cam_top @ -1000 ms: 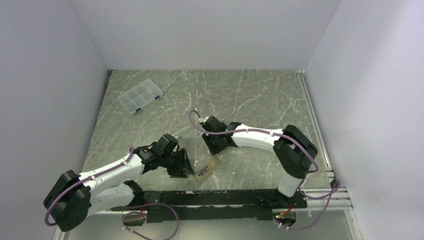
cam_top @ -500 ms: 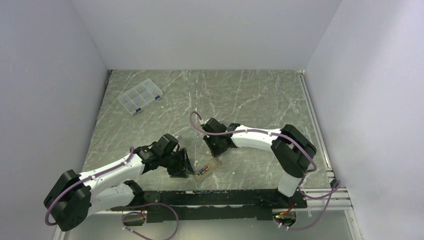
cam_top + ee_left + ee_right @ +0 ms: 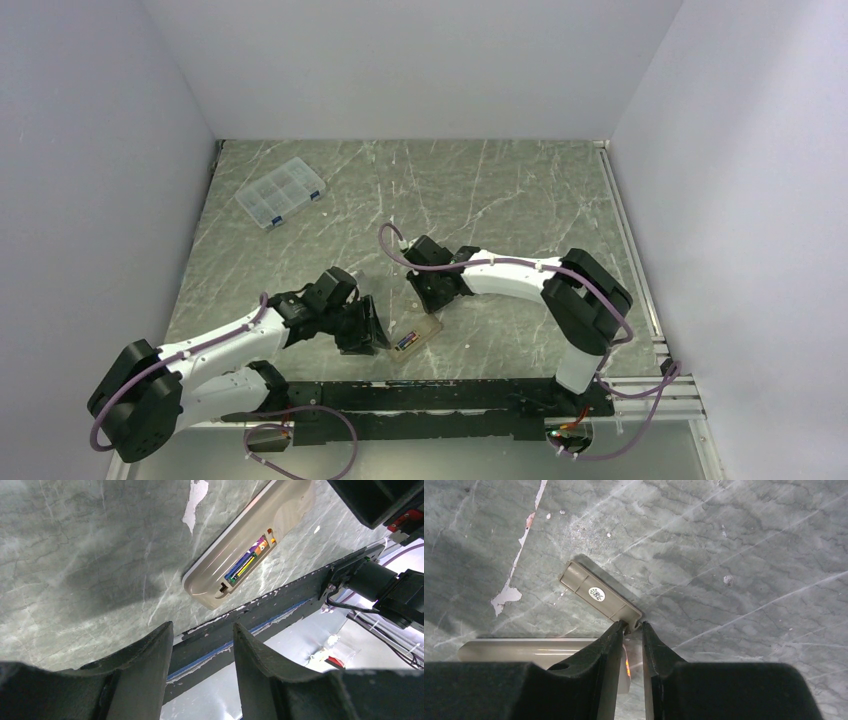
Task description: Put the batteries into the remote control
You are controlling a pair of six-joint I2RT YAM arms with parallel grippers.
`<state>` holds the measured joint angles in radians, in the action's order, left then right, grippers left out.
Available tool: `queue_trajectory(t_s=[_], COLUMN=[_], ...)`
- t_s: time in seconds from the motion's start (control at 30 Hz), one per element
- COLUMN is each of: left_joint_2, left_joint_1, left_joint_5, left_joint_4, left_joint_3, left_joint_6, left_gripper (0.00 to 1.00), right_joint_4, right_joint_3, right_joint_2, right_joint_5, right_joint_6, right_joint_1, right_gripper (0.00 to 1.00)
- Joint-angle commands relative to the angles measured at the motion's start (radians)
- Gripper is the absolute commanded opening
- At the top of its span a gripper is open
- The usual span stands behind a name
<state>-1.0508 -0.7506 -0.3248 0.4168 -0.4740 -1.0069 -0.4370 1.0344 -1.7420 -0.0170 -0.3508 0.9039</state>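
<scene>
Low over marble table [image 3: 520,190], left jaws gape empty; right jaws are closing on cover [image 3: 596,595].

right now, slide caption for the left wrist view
Open left gripper faces the remote control lying back-up, batteries in its uncovered bay.
</scene>
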Motion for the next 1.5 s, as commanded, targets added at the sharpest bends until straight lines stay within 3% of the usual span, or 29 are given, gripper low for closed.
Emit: queue_trajectory(t_s=[0.0, 0.27, 0.53, 1.23, 1.33, 1.47], left_joint_2=[0.006, 0.002, 0.0, 0.002, 0.016, 0.017], left_joint_1=[-0.004, -0.003, -0.004, -0.003, -0.004, -0.004], left_joint_5=[-0.013, -0.011, -0.013, -0.014, -0.032, 0.017], left_joint_4=[-0.035, -0.032, -0.038, -0.036, -0.05, 0.065], left_joint_3=[-0.019, -0.021, -0.018, -0.044, -0.071, -0.176], left_joint_6=[0.013, 0.019, 0.016, 0.025, 0.058, 0.16], left_gripper=[0.53, 0.53, 0.53, 0.53, 0.54, 0.59], right_joint_4=[-0.009, -0.005, -0.008, -0.063, -0.104, -0.161], right_joint_3=[0.045, 0.062, 0.076, 0.078, 0.088, 0.103], right_joint_2=[-0.018, -0.048, -0.05, 0.127, 0.138, 0.162], right_joint_5=[0.001, 0.012, 0.032, -0.023, -0.006, 0.042], right_joint_6=[0.015, 0.026, 0.032, 0.023, 0.035, 0.054], right_joint_1=[-0.002, -0.002, 0.0, -0.002, 0.0, 0.001], right_gripper=[0.24, 0.21, 0.0, 0.0, 0.0, 0.0])
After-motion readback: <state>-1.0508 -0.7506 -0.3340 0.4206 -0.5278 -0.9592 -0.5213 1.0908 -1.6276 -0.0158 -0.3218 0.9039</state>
